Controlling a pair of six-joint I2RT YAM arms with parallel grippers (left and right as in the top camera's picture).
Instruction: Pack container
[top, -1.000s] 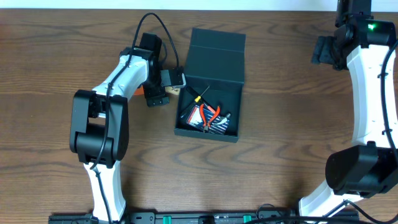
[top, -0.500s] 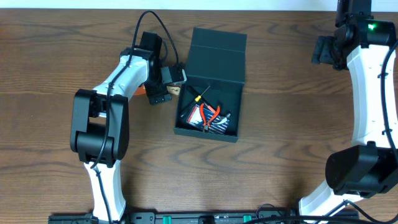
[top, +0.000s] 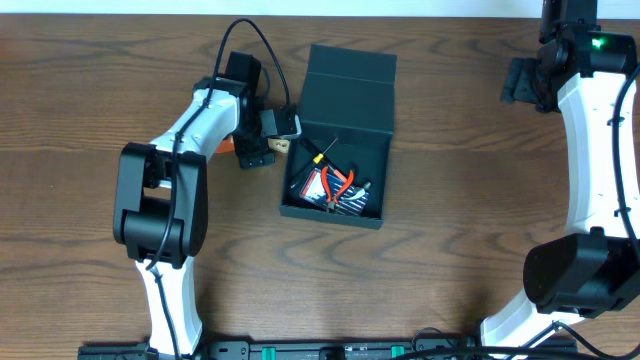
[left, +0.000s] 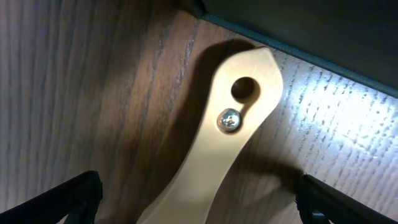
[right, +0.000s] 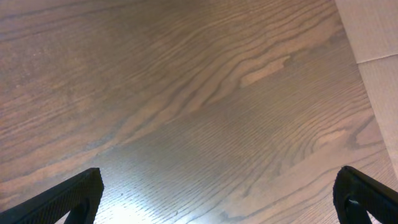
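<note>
Left tool (top: 265, 140) hovers with its jaws wide apart over a pale wooden handle (left: 224, 143) that lies on the table (top: 450, 220), just beside the left wall of the container (top: 330, 214). Nothing is held. The container sits mid-table, lid flipped back, with red pliers (top: 338, 183) and a yellow screwdriver (top: 319, 153) inside. I'd say packing is partway done: the handle looks next, and the lid is not yet shut. Right tool (top: 520, 80) hangs far off, jaws apart, empty.
</note>
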